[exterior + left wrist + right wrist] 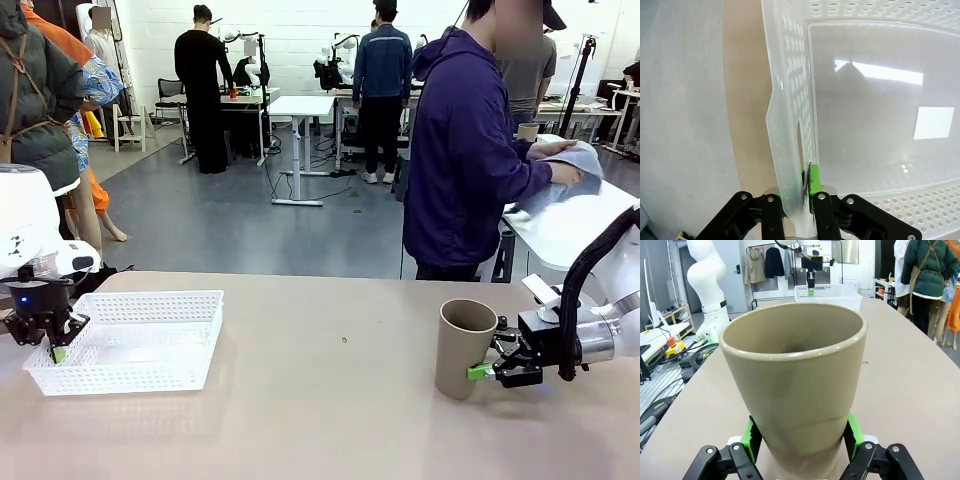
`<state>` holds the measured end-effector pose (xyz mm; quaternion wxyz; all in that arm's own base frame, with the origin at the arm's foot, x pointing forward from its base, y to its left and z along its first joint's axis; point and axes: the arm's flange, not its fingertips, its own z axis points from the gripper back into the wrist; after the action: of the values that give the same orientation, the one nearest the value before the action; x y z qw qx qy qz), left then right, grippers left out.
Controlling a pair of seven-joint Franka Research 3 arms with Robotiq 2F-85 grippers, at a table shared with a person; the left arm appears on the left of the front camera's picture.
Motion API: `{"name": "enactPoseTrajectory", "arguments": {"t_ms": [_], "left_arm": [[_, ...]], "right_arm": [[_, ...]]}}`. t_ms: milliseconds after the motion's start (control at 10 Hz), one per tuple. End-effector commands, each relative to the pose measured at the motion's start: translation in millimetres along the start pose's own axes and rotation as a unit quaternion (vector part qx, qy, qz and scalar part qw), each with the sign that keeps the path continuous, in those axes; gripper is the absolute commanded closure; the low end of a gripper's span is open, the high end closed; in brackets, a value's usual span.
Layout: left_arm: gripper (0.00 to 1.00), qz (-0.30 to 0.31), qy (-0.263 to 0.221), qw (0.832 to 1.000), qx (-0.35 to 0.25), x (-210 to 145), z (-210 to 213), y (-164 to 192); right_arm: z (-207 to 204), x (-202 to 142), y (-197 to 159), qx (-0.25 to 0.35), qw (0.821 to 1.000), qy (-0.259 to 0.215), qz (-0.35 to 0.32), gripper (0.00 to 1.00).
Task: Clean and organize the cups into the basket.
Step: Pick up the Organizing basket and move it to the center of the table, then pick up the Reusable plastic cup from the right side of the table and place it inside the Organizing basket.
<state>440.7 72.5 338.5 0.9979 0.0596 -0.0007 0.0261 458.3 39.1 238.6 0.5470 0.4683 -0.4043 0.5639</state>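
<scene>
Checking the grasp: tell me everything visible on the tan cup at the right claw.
The tan cup is a tall handleless tumbler, matte, tapering to a narrower base, with a rounded rim. It is upright, mouth up, at the right side of the table, and its visible inside looks empty. The right claw is shut on its lower half, one green pad on each side. Its base rests on the tabletop.
</scene>
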Motion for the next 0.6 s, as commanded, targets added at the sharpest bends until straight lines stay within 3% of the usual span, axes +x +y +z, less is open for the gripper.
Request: {"name": "enactPoseTrajectory", "arguments": {"t_ms": [0,100,200,500], "left_arm": [[1.0,0.001,0.011,1.0,0.004,3.9,1.2,-0.1],[1.0,0.0,0.014,1.0,0.005,3.8,0.8,-0.2],[1.0,0.001,0.015,1.0,0.005,3.8,0.9,0.1],[1.0,0.038,0.029,0.999,-0.021,4.9,7.0,-11.9]], "right_arm": [[3.0,-4.0,-3.6,0.008,1.0,-0.008,0.01,1.0],[3.3,-4.6,-3.6,0.008,1.0,-0.011,0.009,0.78],[3.8,-4.5,-3.8,0.006,1.0,-0.014,0.007,1.0],[10.7,19.3,8.8,-0.017,0.999,-0.038,0.006,1.0]]}}
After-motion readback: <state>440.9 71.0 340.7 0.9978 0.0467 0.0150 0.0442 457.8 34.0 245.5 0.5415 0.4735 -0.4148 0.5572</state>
